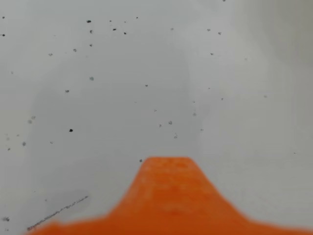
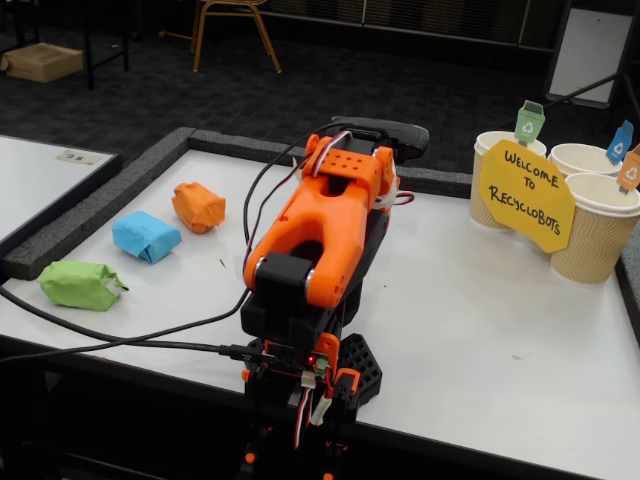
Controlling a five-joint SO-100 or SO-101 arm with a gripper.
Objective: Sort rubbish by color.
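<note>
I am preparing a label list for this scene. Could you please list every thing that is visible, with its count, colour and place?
orange paper wad: one, orange, far left of the table in the fixed view
blue paper wad: one, light blue, between the other two wads
green paper wad: one, light green, nearest the front-left edge
paper cups: three, beige, each with a small flag, far right corner
sign: one, yellow, in front of the cups
table: one, white, dark foam border
chair: one, yellow legs, background floor
arm: one, orange and black, folded at the front edge
gripper: only a blurred orange part in the wrist view
</note>
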